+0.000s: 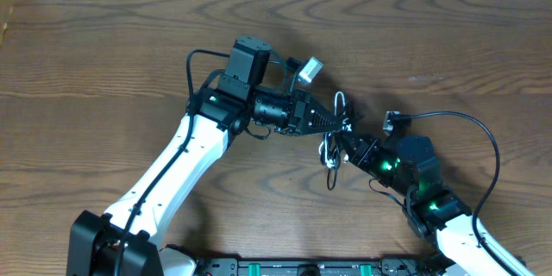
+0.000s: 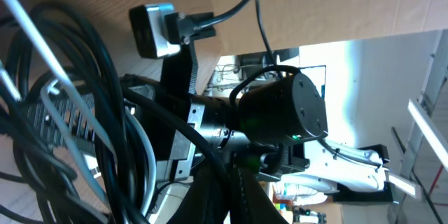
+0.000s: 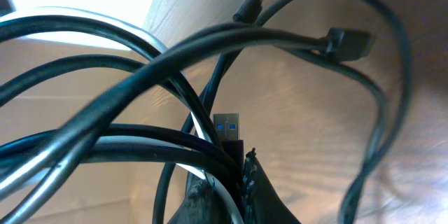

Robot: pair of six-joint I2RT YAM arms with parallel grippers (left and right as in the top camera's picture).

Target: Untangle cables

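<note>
The cables (image 1: 330, 159) form a small tangle of thin black and white cords at the table's middle, between both arms. My left gripper (image 1: 343, 124) reaches in from the left and is shut on the cables. My right gripper (image 1: 341, 142) comes from the lower right and is shut on the same bundle just below. In the left wrist view, black and white cables (image 2: 91, 112) loop at the left above my left gripper (image 2: 234, 196). In the right wrist view, the cables (image 3: 140, 56) cross above my right gripper (image 3: 241, 182), beside a blue-tongued USB plug (image 3: 226, 127).
The wooden table (image 1: 103, 43) runs to a pale edge at the top. A thick black arm cable (image 1: 483, 138) arcs over the right arm. Two more plugs (image 3: 348, 42) (image 3: 248, 3) hang off the loops. The right arm's body (image 2: 280, 112) fills the left wrist view's centre.
</note>
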